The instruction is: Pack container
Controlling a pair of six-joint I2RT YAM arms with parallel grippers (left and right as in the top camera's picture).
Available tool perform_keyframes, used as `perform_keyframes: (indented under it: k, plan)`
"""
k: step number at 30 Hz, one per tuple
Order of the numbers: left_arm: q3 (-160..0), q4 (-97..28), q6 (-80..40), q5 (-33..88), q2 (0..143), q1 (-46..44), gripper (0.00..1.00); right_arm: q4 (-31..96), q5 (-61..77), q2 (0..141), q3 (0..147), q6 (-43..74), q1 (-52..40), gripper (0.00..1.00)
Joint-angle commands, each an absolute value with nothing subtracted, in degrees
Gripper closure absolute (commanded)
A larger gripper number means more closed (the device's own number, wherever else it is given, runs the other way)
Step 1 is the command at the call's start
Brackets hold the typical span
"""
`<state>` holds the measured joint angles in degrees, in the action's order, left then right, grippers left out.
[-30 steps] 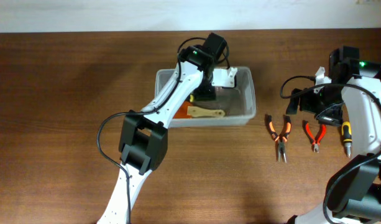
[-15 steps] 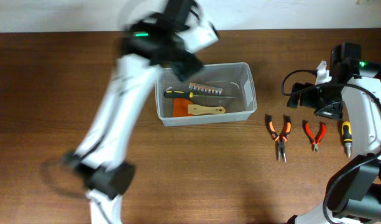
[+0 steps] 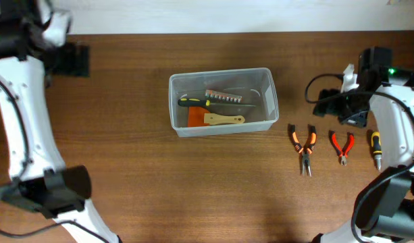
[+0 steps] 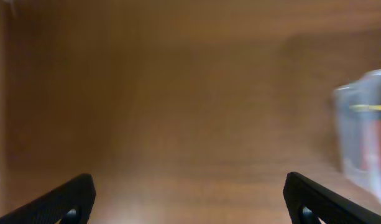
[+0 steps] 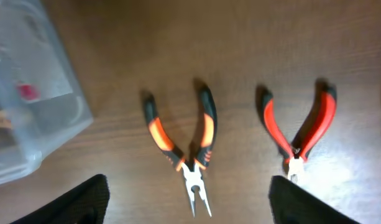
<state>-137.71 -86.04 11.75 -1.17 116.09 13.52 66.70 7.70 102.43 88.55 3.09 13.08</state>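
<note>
Your container (image 3: 221, 70) stands upright on the counter (image 3: 125, 169). A black-and-yellow screwdriver (image 3: 193, 102), a strip of bits (image 3: 225, 96) and a wooden-handled scraper (image 3: 223, 120) lie inside it.

Your left end effector (image 4: 189, 186) hangs well to the left of the container, over the counter. Its fingers are spread wide and hold nothing. In that wrist view the container shows only as a blur at the right edge.

Your right end effector (image 5: 187, 193) is to the right of the container, its fingers also spread wide and empty. It hovers above the orange-handled pliers (image 5: 189, 165).

Those pliers lie flat on the counter just to the right of the container's front corner. The red-handled pliers (image 5: 294, 155) lie farther right of the container, near the orange pair but not touching it. A second screwdriver (image 3: 376, 148), with a yellow and black handle, lies farthest from the container on that side.
</note>
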Motion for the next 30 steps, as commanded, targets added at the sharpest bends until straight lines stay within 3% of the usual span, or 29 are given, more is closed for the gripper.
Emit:
perform_keyframes:
  k: [1,5,10,13,27,30]
  plan:
    - [-134.8,-86.5,5.6,-1.3,117.4,17.9,0.01,65.3,5.4,102.5,82.6,3.5,13.2,0.21]
    - [-131.6,-86.1,5.6,-1.3,118.4,21.0,0.01,60.2,5.6,102.5,73.9,3.5,13.1,0.32]
    - [-129.1,-84.4,5.6,-1.3,118.4,22.8,0.01,54.8,5.5,102.6,68.6,4.4,13.2,0.35]
    - [-129.1,-84.2,5.6,-1.3,118.4,22.9,0.01,51.2,5.3,102.7,67.0,9.5,13.1,0.42]
    - [-129.1,-84.2,5.6,-1.3,118.4,22.9,0.01,47.4,7.3,111.2,66.2,13.8,13.1,0.42]
    - [-129.1,-84.2,5.6,-1.3,118.4,22.9,0.01,47.6,7.6,113.0,66.2,13.8,13.1,0.68]
